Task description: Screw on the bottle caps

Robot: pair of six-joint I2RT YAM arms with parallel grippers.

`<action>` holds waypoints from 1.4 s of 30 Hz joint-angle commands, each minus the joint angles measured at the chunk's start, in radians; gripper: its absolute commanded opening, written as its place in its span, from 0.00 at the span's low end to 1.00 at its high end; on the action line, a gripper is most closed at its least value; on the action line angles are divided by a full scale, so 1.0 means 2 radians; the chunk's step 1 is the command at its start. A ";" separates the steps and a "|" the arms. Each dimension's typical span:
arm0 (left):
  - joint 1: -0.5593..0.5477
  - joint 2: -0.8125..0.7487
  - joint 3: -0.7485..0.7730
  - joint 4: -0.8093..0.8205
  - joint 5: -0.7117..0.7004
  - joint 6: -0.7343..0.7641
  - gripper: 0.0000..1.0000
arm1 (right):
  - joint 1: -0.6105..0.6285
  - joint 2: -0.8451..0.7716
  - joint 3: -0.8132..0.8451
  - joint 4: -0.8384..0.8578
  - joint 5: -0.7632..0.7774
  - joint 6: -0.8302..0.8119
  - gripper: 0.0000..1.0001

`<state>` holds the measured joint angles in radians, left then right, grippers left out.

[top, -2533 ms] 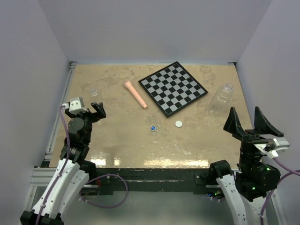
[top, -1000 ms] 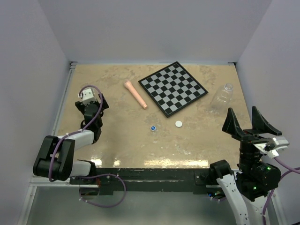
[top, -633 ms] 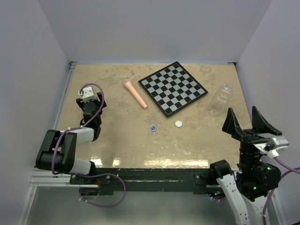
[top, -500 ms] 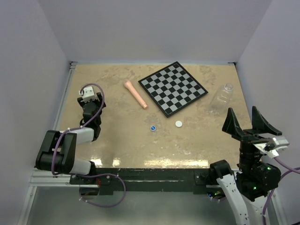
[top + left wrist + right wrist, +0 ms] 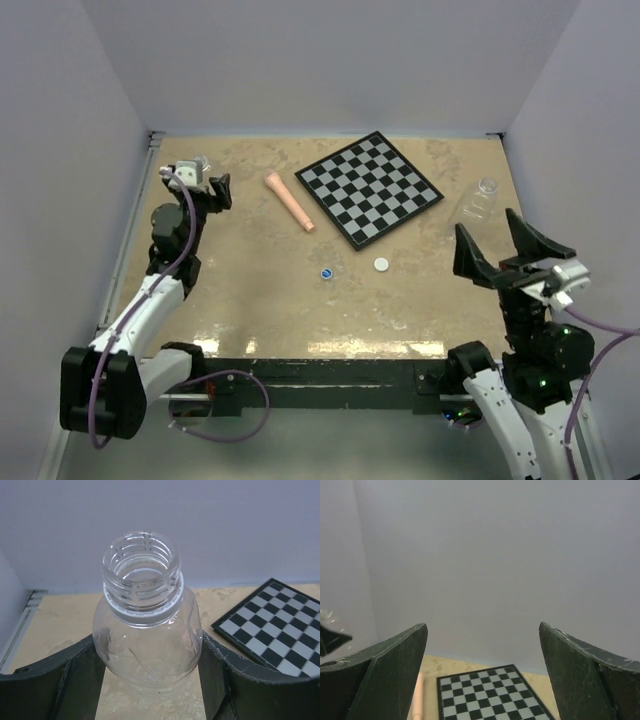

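Right gripper (image 5: 487,228): held raised at about 4 o'clock of the table (image 5: 260,300), its fingers spread wide with nothing between them and aimed at the far wall (image 5: 330,70). Left gripper (image 5: 150,672): carried out to 10 o'clock on a stretched arm and clamped on both sides of the tiny bottle (image 5: 147,625), which is held upright with its threaded neck uncapped. Tan mottled surface, enclosed by pale walls: blue cap (image 5: 326,272) and white cap (image 5: 381,264) are laid apart near the centre, a pink stick (image 5: 289,201) at 11 o'clock, a chessboard (image 5: 370,187) at 1 o'clock, the large bottle (image 5: 478,200) at 2 o'clock.
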<state>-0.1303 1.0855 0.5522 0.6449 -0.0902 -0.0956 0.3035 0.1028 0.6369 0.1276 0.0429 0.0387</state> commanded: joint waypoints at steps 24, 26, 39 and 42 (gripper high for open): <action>-0.081 -0.089 0.041 -0.277 0.512 0.038 0.58 | 0.150 0.445 0.159 0.011 -0.229 0.116 0.99; -0.084 -0.088 0.038 -0.286 0.508 0.042 0.58 | 0.174 0.467 0.175 0.015 -0.209 0.119 0.99; -0.101 -0.093 0.039 -0.299 0.497 0.060 0.55 | 0.285 0.591 0.284 -0.005 -0.129 0.104 0.98; -0.102 -0.096 0.038 -0.301 0.492 0.062 0.55 | 0.300 0.612 0.300 -0.023 -0.113 0.103 0.98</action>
<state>-0.3244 0.9173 0.6296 0.0326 0.8856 -0.0013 0.8730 1.2877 1.1721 0.1177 -0.2535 0.2573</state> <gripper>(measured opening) 0.703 0.981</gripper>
